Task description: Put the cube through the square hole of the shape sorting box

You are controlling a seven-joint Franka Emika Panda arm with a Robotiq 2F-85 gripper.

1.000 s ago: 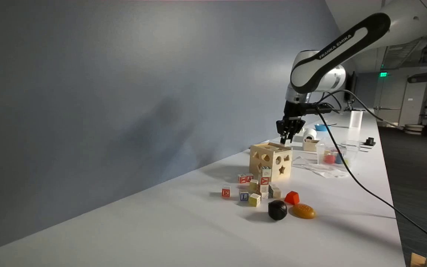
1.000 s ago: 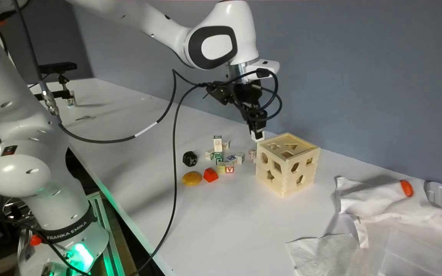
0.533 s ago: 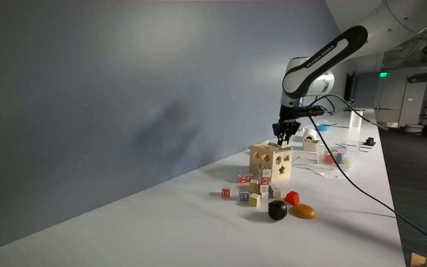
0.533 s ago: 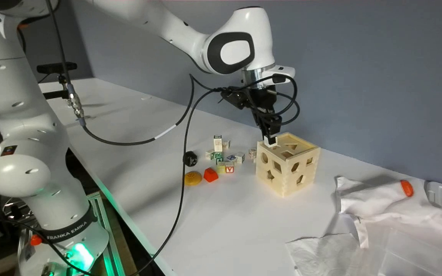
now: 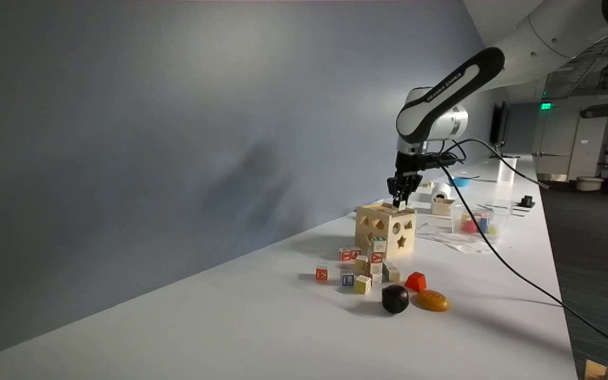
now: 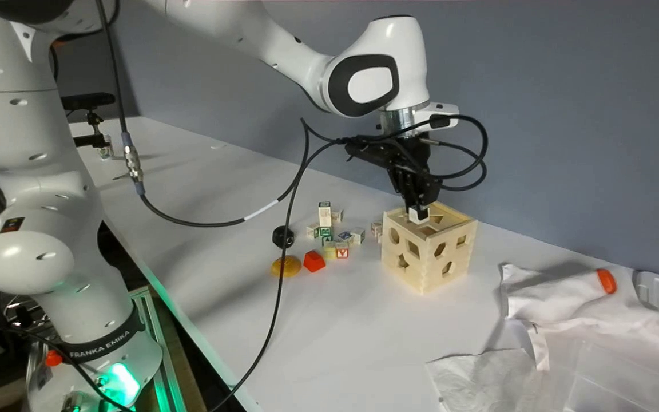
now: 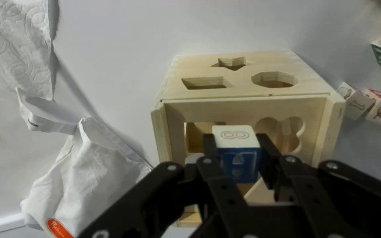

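My gripper point(image 7: 235, 148) is shut on a small white cube point(image 7: 236, 136) with a printed 8 on one face and a blue face. The cube shows between the fingertips in both exterior views point(image 5: 400, 206) point(image 6: 419, 216). The light tan wooden shape sorting box point(image 7: 243, 104) is below it, also in both exterior views point(image 5: 386, 232) point(image 6: 428, 257). The cube is over the recessed top; whether it touches cannot be told. In the wrist view, a square-cornered hole point(image 7: 197, 137) lies left of the cube, partly covered by cube and finger. A clover-like hole is at right. Fingers hide the lower holes.
Several letter blocks point(image 6: 326, 232), a black ball point(image 6: 283, 237), a red piece point(image 6: 314, 261) and a yellow-orange piece point(image 6: 286, 266) lie near the box. A white cloth bag point(image 6: 581, 303) and a paper sheet point(image 6: 481, 377) lie on its other side. A wall stands behind.
My gripper, holding the cube, has moved from the near edge of the box to over its top and a little lower. The box and loose blocks have not moved.
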